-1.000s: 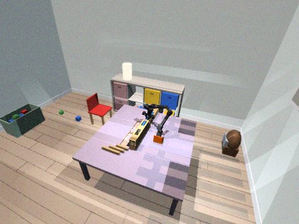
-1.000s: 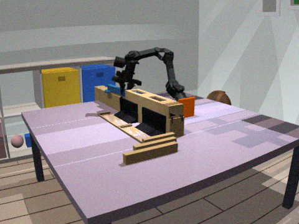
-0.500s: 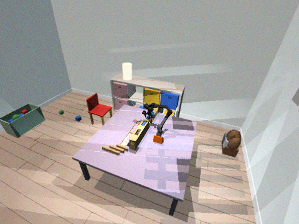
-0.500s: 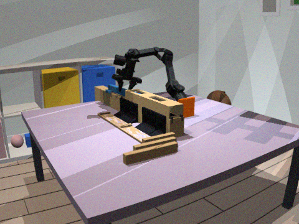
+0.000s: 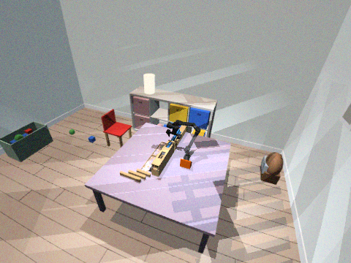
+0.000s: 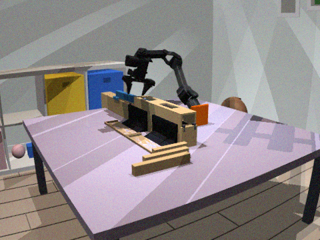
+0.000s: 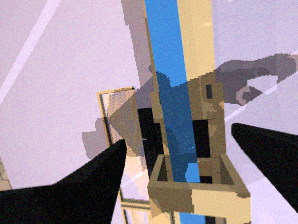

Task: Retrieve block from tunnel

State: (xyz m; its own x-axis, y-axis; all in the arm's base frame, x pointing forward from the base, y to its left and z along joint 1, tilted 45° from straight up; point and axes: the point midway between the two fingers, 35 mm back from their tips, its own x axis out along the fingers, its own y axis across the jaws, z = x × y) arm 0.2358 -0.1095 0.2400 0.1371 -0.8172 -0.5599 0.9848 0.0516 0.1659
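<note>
With the wide-open, empty gripper (image 5: 170, 134) (image 6: 138, 94) (image 7: 179, 135) above the blue handle (image 5: 175, 138) (image 6: 125, 96) (image 7: 167, 45), freeing the block likely needs another grip.

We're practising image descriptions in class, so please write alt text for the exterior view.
A black robot arm holds its open gripper above a wooden tunnel with a blue bar on top. Three wooden rods lie in front, on a lilac table.
</note>
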